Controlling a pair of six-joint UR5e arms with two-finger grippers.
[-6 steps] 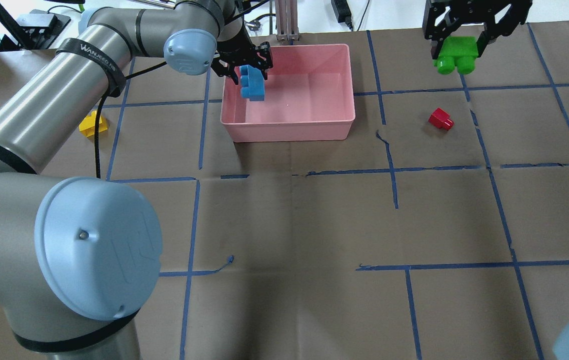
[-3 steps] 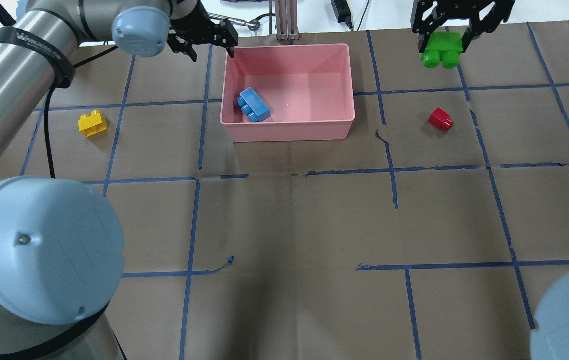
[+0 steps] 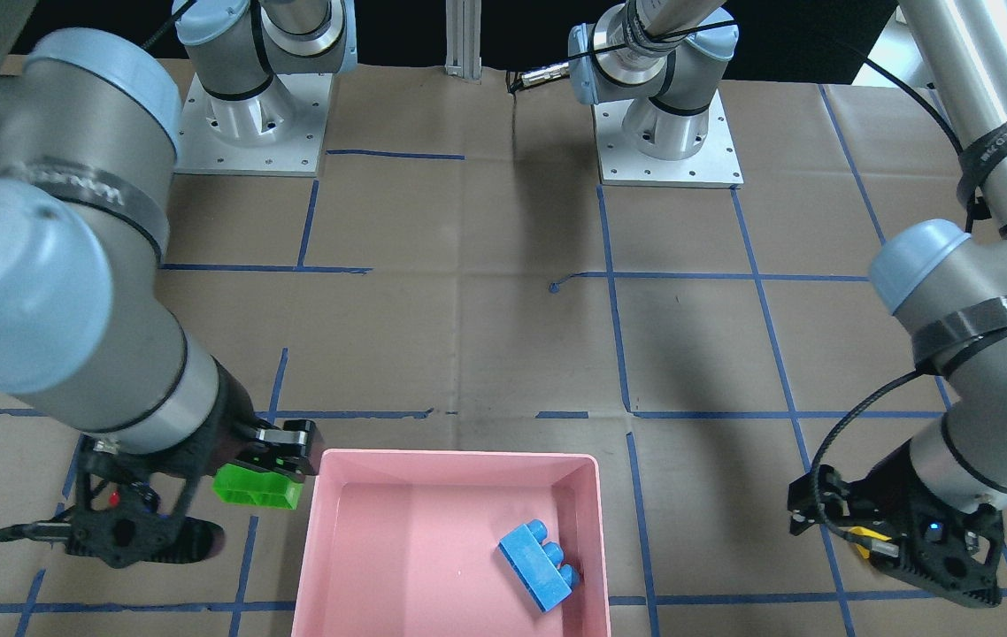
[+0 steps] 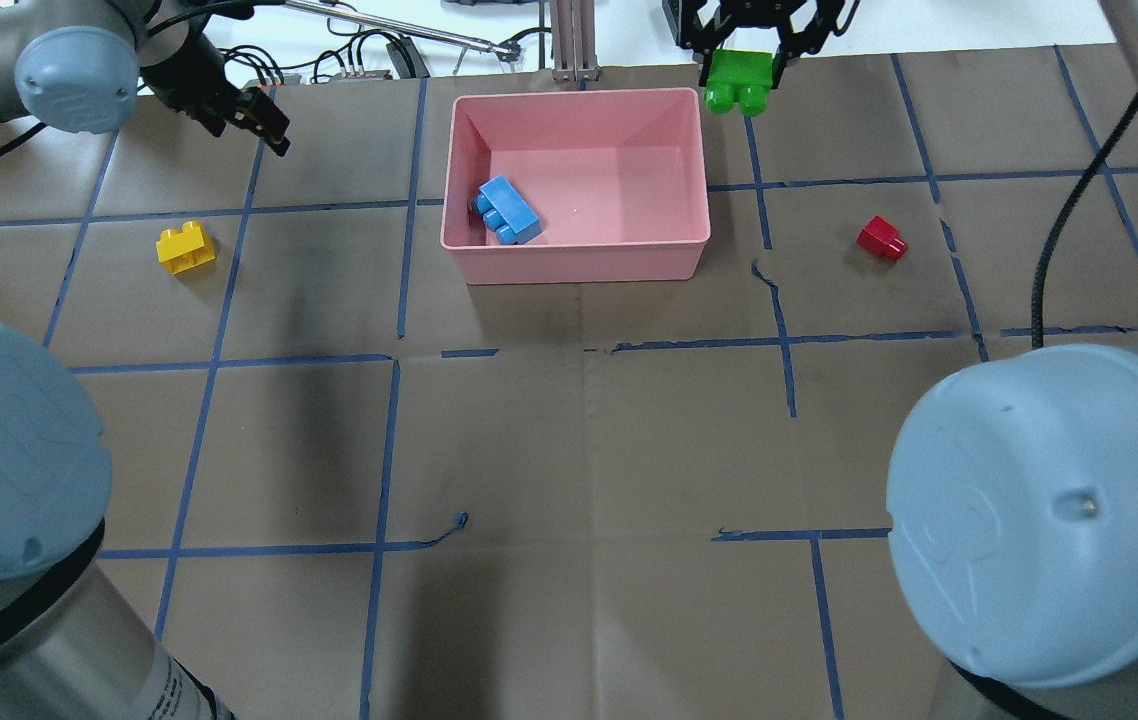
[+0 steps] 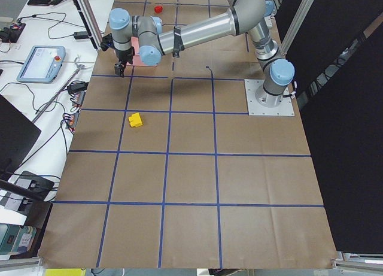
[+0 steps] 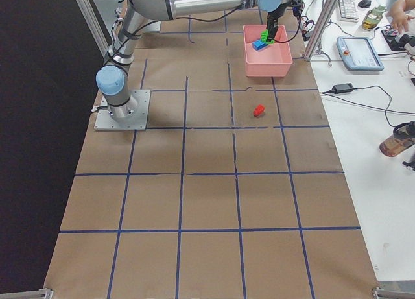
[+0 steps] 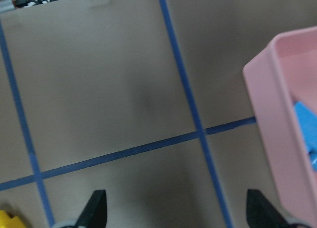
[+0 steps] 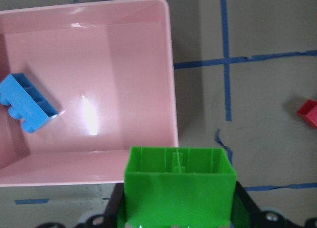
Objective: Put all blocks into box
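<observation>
The pink box point(image 4: 579, 265) stands at the table's far middle, with the blue brick point(image 4: 507, 210) lying inside at its left end; the brick also shows in the front view point(image 3: 541, 566). My right gripper point(image 4: 741, 72) is shut on the green brick point(image 4: 739, 85) and holds it in the air just outside the box's far right corner point(image 3: 257, 487). My left gripper point(image 4: 267, 125) is open and empty, left of the box. The yellow brick point(image 4: 185, 246) lies on the table at the left. The red brick point(image 4: 881, 238) lies right of the box.
Blue tape lines point(image 4: 399, 270) grid the brown paper cover. An aluminium post point(image 4: 569, 40) stands just behind the box. Cables and devices point(image 4: 369, 60) lie beyond the far edge. My arms' elbows point(image 4: 1039, 500) fill the near corners of the overhead view.
My left gripper let the blue brick fall into the box, then swung left away from it, open. My right gripper carried the green brick left toward the box's far right corner.
</observation>
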